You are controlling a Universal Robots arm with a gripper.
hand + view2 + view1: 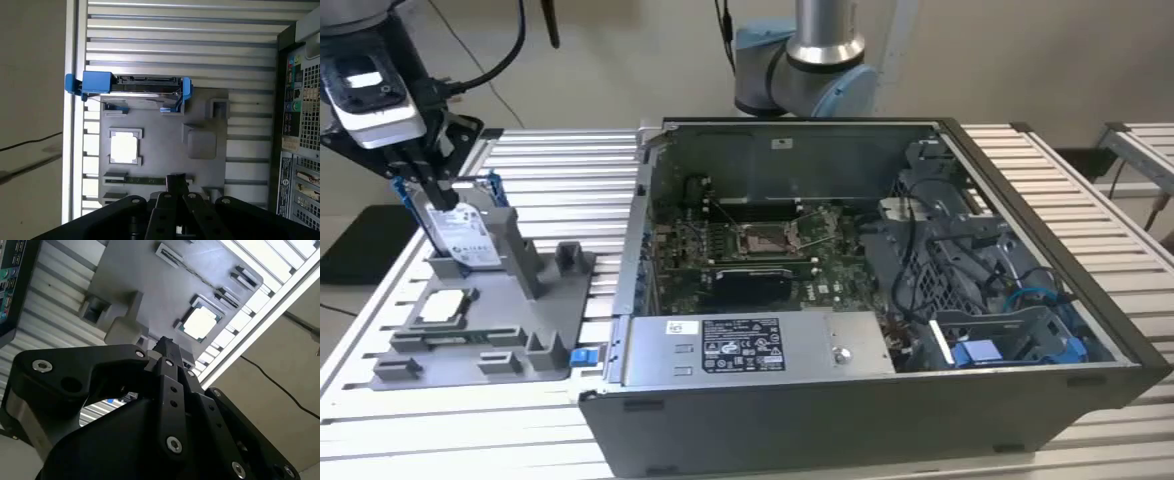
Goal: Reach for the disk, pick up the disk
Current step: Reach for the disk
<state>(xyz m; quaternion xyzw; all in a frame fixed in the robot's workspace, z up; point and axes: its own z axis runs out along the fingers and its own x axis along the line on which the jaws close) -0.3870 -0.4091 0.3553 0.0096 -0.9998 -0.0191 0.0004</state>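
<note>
The disk stands upright in a grey fixture at the exterior view's left, a silver drive with a white label in a blue bracket. In the first wrist view I look down on the disk's top edge, blue at both ends. My gripper hangs just above it, and in the exterior view its fingers overlap the disk's top edge. In both wrist views the gripper is shut, its tips meeting with nothing between them. There it sits over the fixture, apart from the disk.
A small silver square chip lies in the fixture. An open computer case stands to the exterior view's right, with a blue cage inside. The arm's base rises behind the case. All of it rests on a slatted metal table.
</note>
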